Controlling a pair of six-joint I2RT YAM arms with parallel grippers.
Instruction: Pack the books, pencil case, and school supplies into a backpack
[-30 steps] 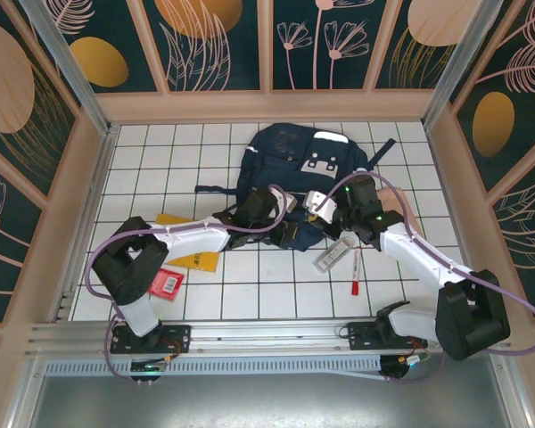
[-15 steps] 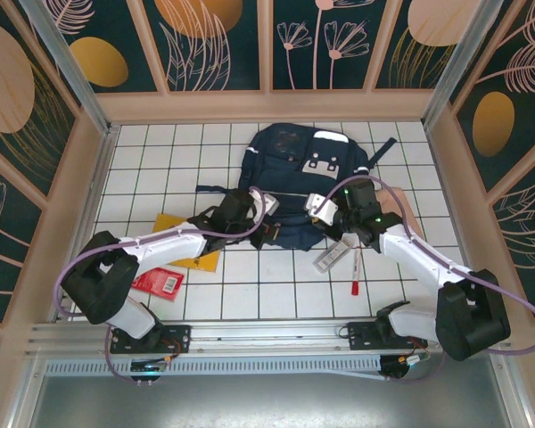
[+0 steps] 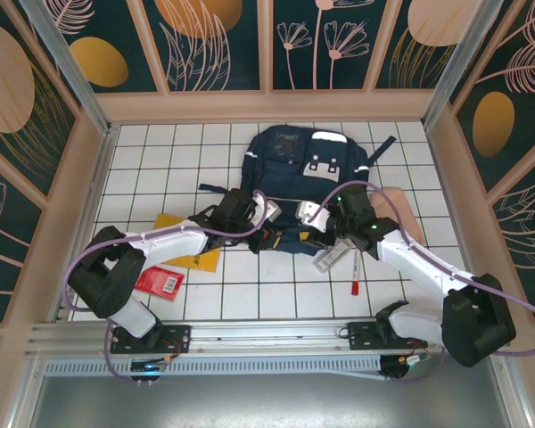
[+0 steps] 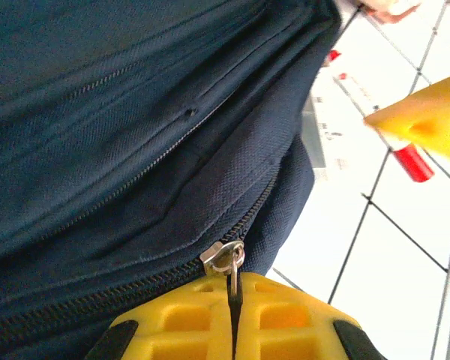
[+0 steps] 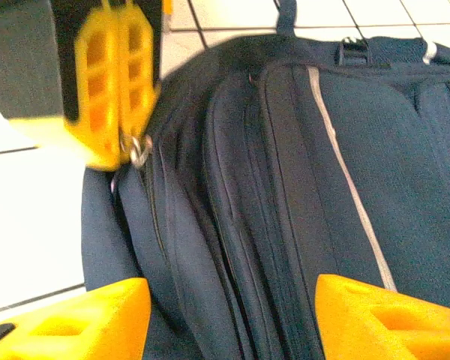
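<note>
Navy backpack (image 3: 308, 165) lies on the bench (image 3: 160, 160), both arms at its near edge. Left wrist: my left hand (image 4: 234, 319) pinches shut on the zip pull (image 4: 229, 264), to open it, I judge. Right wrist: right hand (image 5: 232, 315) gapes, empty, astride the fabric.

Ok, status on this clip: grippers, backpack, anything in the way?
Left gripper shut on zipper pull. Right gripper open over backpack. Yellow book, red booklet, pen outside on table. Nothing seen blocking.

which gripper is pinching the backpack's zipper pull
The left gripper: it is shut on the backpack's metal zipper pull. The right gripper's jaws stand apart over the fabric, holding nothing.
</note>
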